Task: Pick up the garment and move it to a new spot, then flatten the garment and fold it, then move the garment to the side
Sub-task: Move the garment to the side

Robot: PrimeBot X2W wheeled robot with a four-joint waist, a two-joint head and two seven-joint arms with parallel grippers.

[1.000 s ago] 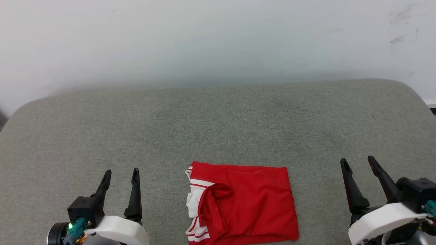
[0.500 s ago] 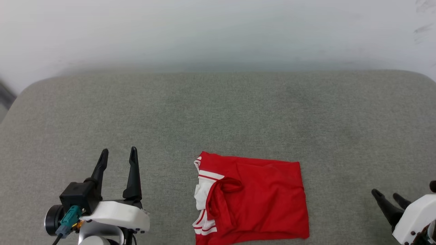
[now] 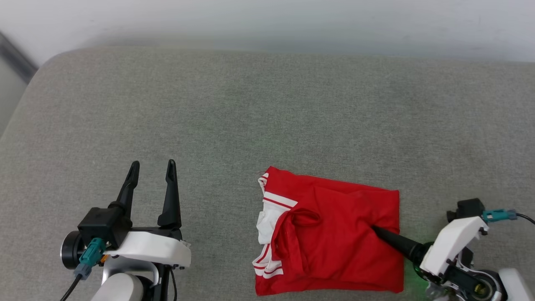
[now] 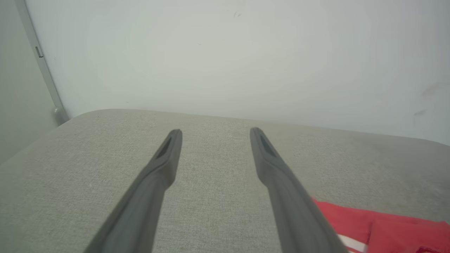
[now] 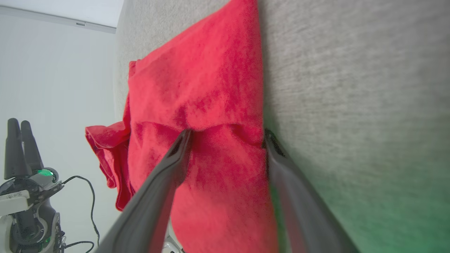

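Head view: folded red garment lies on the grey cushion. Left gripper stands well apart from it, jaws spread, empty. Right gripper reaches over the garment's right edge. Left wrist view: fingers apart above cushion. Right wrist view: jaws spread, one finger atop the cloth, the other at its edge.

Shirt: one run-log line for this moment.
shirt: folded on grey cushion | right end effector: open, fingers astride shirt's right edge | left end effector: open, clear of shirt | next: likely grip, move aside
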